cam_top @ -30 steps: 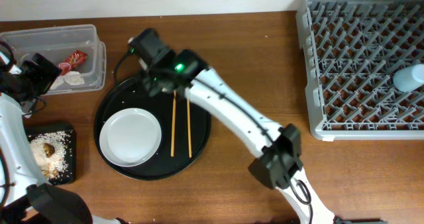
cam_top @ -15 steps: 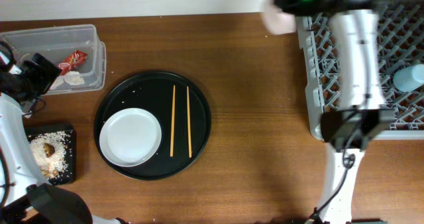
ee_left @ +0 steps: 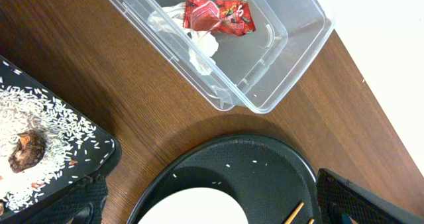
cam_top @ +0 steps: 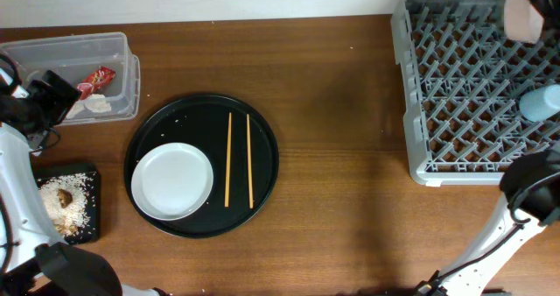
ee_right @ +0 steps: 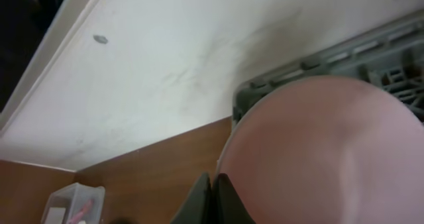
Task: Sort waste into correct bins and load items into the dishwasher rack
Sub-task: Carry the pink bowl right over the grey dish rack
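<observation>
Surface (cam_top: 350, 112): brown wood, visible grain, low sheen. Tub (ee_left: 278, 58): clear plastic, glossy, smooth. Wrapper (ee_left: 218, 15): shiny red film, creased. Tissue (ee_left: 202, 48): soft white paper, crumpled. Rect. black tray (ee_left: 106, 151): matt plastic, gritty w/ rice. Round tray (cam_top: 262, 169): black, smooth, slight gloss. Plate (cam_top: 171, 180): white, glazed look. Chopsticks (cam_top: 229, 156): pale bare wood. Rack (cam_top: 464, 95): grey matt plastic. Bowl (ee_right: 331, 151): smooth, pale.
</observation>
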`<state>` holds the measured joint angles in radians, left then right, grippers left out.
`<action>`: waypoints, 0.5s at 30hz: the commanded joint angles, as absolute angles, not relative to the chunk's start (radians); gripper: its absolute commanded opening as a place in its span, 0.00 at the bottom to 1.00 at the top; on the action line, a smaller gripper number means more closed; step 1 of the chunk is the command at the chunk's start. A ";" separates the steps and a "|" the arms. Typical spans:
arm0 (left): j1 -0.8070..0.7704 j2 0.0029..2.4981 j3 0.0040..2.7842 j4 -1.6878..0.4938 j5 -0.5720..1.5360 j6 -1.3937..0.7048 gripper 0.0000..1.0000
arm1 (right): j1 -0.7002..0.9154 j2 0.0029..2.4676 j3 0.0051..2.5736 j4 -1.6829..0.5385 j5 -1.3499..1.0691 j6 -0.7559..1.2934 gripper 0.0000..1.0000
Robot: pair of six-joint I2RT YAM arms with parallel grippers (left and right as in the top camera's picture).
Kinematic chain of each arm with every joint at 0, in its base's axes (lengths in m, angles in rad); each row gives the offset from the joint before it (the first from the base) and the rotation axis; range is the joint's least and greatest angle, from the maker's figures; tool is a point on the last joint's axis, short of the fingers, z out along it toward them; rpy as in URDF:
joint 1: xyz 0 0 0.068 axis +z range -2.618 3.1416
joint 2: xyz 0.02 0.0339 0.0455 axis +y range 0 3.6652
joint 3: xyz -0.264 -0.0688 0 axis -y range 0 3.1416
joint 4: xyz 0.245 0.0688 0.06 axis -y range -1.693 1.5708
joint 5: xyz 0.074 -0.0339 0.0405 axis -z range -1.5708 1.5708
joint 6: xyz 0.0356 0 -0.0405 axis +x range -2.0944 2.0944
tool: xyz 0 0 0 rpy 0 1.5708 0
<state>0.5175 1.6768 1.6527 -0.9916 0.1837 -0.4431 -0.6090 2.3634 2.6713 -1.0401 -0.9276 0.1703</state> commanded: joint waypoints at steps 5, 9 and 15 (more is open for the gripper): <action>0.520 1.677 1.654 -0.993 0.187 -0.452 0.99 | -0.611 2.365 2.422 -0.709 -1.105 0.218 0.04; 0.520 1.677 1.654 -0.993 0.187 -0.452 0.99 | -0.610 2.365 2.263 -0.444 -1.108 0.361 0.04; 0.520 1.677 1.654 -0.993 0.187 -0.452 0.99 | -0.610 2.365 2.121 -0.229 -1.114 0.436 0.04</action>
<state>0.5179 1.6768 1.6527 -0.9920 0.1841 -0.4431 -0.6128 2.3650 2.1567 -0.2642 -1.0832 0.3752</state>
